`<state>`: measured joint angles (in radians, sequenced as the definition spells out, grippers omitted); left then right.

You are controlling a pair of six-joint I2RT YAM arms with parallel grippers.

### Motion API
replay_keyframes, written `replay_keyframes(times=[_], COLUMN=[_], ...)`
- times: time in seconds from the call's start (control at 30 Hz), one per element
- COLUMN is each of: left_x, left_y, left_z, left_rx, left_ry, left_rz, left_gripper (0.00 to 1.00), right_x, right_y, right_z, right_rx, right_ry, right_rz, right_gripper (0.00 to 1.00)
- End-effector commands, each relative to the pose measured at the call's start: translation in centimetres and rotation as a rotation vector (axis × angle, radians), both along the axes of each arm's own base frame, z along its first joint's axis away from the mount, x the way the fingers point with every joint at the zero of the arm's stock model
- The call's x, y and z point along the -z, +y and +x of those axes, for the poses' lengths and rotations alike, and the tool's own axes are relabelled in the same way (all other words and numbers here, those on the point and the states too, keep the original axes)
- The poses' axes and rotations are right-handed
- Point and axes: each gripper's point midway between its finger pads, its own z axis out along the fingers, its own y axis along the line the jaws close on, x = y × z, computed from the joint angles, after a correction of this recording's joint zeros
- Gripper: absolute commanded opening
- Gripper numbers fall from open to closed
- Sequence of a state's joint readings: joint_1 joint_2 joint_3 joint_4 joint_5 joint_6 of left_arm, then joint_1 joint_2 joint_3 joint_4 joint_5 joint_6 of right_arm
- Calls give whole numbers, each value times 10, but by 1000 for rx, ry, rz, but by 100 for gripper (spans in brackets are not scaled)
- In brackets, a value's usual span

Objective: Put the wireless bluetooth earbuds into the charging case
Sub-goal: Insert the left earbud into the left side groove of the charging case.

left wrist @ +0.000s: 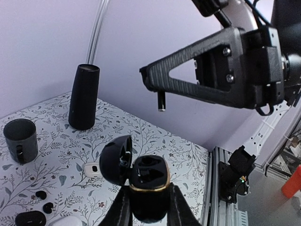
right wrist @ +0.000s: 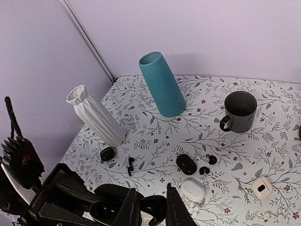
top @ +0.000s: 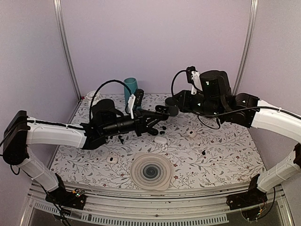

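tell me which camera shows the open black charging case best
Left wrist: the glossy black oval charging case fills the foreground, lid open, sockets visible, pinched in the left hand. Top external shows only a dark speck; right wrist has it largely hidden behind the right hand.

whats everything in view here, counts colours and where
black charging case: 1, black with gold rim, lid open, in left gripper
black earbud: 1, black, in right gripper, close to that case
loose black earbuds: at least 3, black, middle
white case: 1, white, closed, middle
loose white earbuds: a few, white, by the white case
closed black case: 1, black, beside the white case
spiral disc: 1, cream, near edge
small white cases: 2, white with dark centre, one left of the spiral disc, one back right
teal vase: 1, teal, back
ribbed vase: 1, white, back left
mug: 1, dark grey, near teal vase
left gripper: 1, black, shut on the case
right gripper: 1, black, shut on the earbud
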<state>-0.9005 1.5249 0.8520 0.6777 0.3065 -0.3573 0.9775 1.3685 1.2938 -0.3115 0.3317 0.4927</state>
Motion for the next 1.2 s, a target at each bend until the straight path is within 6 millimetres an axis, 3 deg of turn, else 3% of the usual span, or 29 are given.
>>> replay_keyframes(times=[0.0, 0.43, 0.8, 1.17], left_x=[-21, -31, -42, -51], left_y=[-8, -13, -14, -10], left_z=[-1, -1, -11, -11], left_rx=[-46, -53, 0, -13], left_ry=[-118, -125, -139, -148], left_rz=[-21, -33, -50, -68], left_gripper=[0, 0, 0, 0], right_x=[-32, -45, -32, -19], right_y=[13, 41, 58, 63], right_z=[-3, -23, -28, -30], right_rx=[0, -67, -135, -148], right_ry=[-80, -169, -179, -159], right_rz=[68, 104, 69, 42], right_gripper=[5, 6, 6, 6])
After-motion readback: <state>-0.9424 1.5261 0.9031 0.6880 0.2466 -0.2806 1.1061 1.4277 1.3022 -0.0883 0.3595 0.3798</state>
